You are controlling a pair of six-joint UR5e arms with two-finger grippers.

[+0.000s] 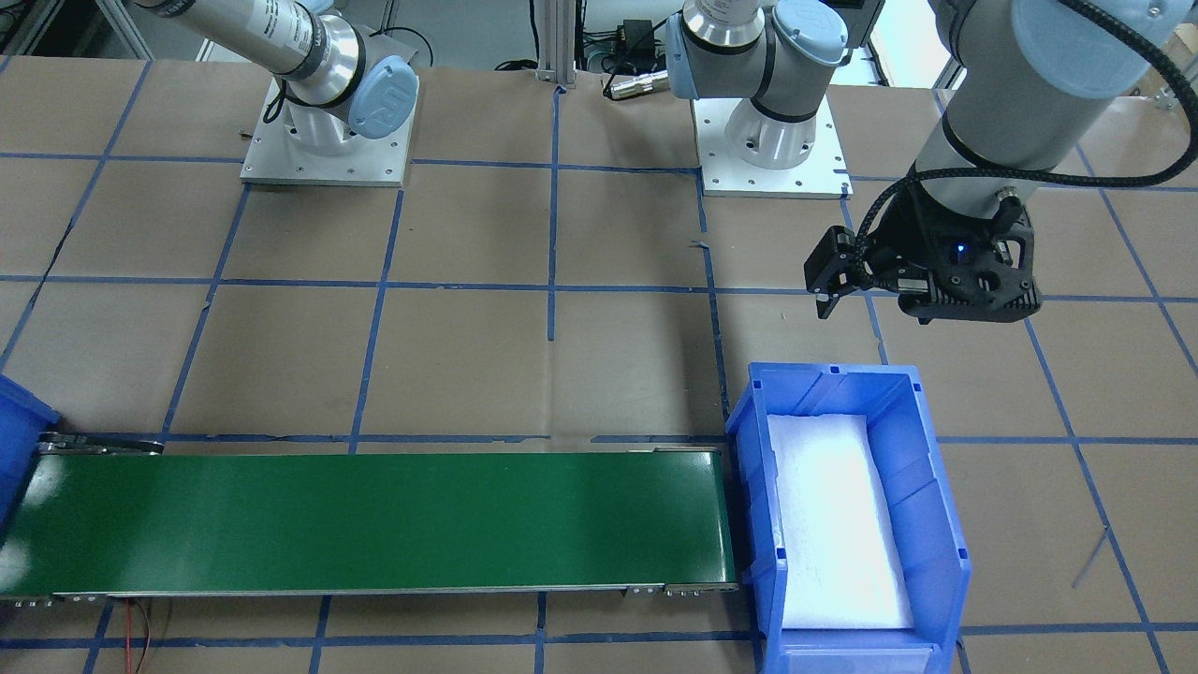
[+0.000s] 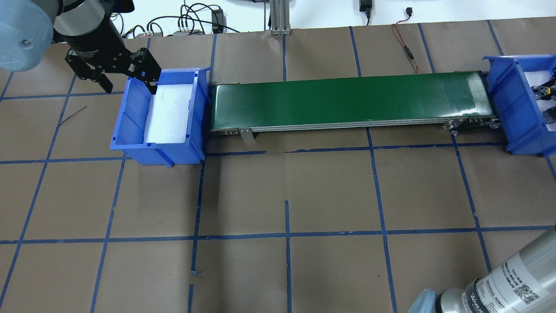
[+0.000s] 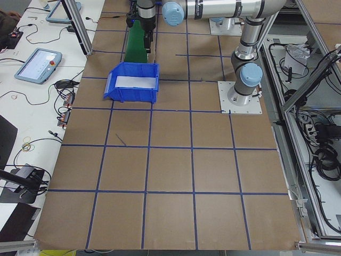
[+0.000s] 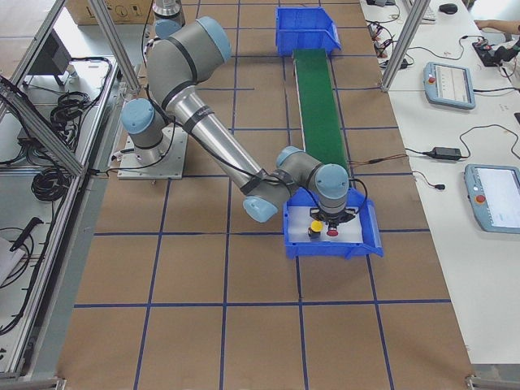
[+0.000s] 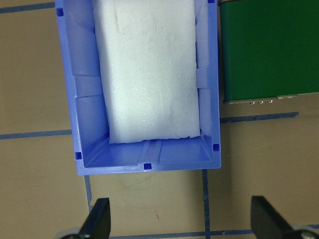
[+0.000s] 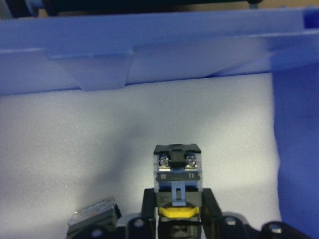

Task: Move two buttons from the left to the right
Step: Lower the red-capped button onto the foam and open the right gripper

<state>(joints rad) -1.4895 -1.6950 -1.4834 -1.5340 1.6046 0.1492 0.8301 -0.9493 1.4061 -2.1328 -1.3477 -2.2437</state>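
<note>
Both buttons lie on the white foam of the right blue bin (image 4: pixel 333 249). A yellow cap (image 4: pixel 313 234) and a red cap (image 4: pixel 331 232) show side by side there. My right gripper (image 6: pixel 178 196) reaches down into this bin, its fingers pressed against both sides of one button (image 6: pixel 177 164), which has a black and clear-blue body with a yellow band. The other button (image 6: pixel 94 219) lies just left of the fingers. My left gripper (image 5: pixel 182 221) hangs wide open and holds nothing, over the outer end of the left blue bin (image 2: pixel 130 144), whose foam pad is bare.
A green conveyor belt (image 2: pixel 347 100) runs between the two bins with nothing on it. The table is brown paper with a grid of blue tape. Cables and a red wire (image 2: pixel 406 48) lie along the far edge.
</note>
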